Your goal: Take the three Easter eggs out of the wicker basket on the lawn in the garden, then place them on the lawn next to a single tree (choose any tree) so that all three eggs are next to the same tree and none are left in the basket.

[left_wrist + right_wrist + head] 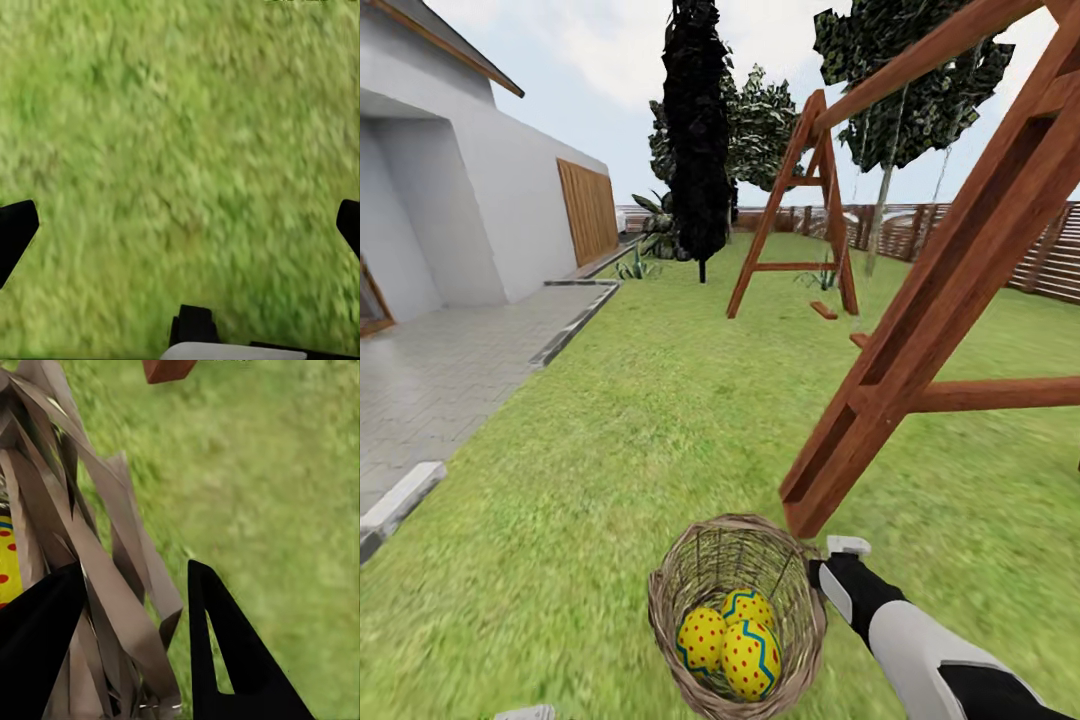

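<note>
The wicker basket (700, 585) is held above the lawn (610, 450) just in front of me. In it lie the three Easter eggs, yellow with red dots and zigzag bands (702, 639) (751, 657) (747, 604). My right gripper (832, 562) sits at the basket's right rim. In the right wrist view its fingers (225, 660) straddle the woven wall (112, 585), closed on it, with a bit of egg (7, 555) showing inside. My left gripper (180, 225) hangs open over bare grass. A tree with a pale trunk (880, 215) stands far back by the fence.
A red-brown wooden swing frame (920, 340) rises right behind the basket, its leg foot touching down near the rim. A grey paved patio (450, 370) and house wall lie to the left. An all-black tree (698, 150) and a slatted fence (1050, 262) stand at the back.
</note>
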